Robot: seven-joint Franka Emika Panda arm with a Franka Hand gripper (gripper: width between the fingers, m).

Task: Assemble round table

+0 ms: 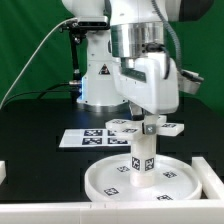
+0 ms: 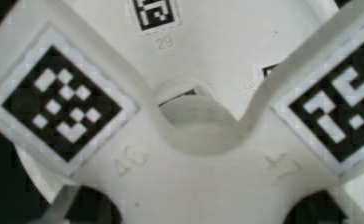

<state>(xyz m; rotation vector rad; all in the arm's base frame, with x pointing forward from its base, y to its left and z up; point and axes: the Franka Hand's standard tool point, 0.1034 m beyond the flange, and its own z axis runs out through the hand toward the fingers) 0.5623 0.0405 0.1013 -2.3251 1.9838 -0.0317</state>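
Stage: we judge the leg is seated in the top and the foot piece is going on.
Round disc (image 1: 140, 180): it lies flat near the front edge of the black worktop (image 1: 40, 120), rim up.
Cylinder (image 1: 141, 160): it stands upright at the disc's middle, tags facing us.
Cross-shaped piece (image 2: 179, 110): in the wrist view it fills the picture, tagged arms spreading around a round hub; in the exterior view its tagged arms spread well past the cylinder, just at the cylinder's top, under the hand.
Hand (image 1: 150, 123): it hangs directly over the cylinder, fingers partly parted; we take them to be closed on the cross-shaped piece, though the contact itself is not plainly shown.
Marker board (image 1: 90, 138): it lies flat behind the disc, toward the worktop's middle.
Risk: if the cross meets the cylinder off-centre or tilted, we expect it to jam or tip the leg; a loose hold could let it twist.
Hidden: the joint between cross and cylinder is masked by the hand; the fingertips are mostly cut off in the wrist view; the disc's front rim is cropped by a white rail.
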